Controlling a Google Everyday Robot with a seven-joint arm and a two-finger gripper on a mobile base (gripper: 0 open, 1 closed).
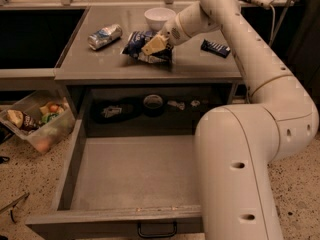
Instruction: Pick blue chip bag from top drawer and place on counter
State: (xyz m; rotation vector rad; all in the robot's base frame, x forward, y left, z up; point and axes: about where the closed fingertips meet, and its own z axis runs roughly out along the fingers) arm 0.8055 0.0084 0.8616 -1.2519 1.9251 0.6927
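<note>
The blue chip bag (134, 42) is crinkled, dark blue with white lettering, and sits low over the middle of the grey counter (200, 66), touching or almost touching it. My gripper (151, 47) reaches in from the right and is opening at the bag's right edge. The top drawer (135, 176) is pulled wide open below the counter. Its grey floor is bare and its black handle (156, 230) is at the bottom edge of the view.
A crushed silver-blue can (104, 36) lies left of the bag, a white bowl (159, 17) behind it, and a dark bar wrapper (216, 47) to the right. Small items (152, 103) sit in the recess behind the drawer. A clear bin (37, 125) stands on the floor at left.
</note>
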